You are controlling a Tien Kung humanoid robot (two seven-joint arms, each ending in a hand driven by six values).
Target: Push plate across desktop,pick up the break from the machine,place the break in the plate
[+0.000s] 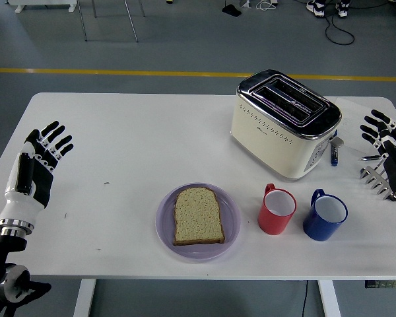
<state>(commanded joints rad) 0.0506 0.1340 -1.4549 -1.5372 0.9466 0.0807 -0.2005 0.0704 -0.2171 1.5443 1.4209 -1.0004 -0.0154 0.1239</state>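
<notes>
A slice of bread [197,215] lies flat on a translucent purple plate [232,224] near the table's front edge, at the middle. The cream and chrome toaster [284,123] stands behind it to the right, and its slots look empty. My left hand [42,153] is at the table's left edge, fingers spread, holding nothing. My right hand [387,140] is at the far right edge, fingers spread and empty, well right of the toaster.
A red mug [276,210] and a blue mug [324,214] stand right of the plate. A small blue item [333,154] and a metal rack [375,178] lie right of the toaster.
</notes>
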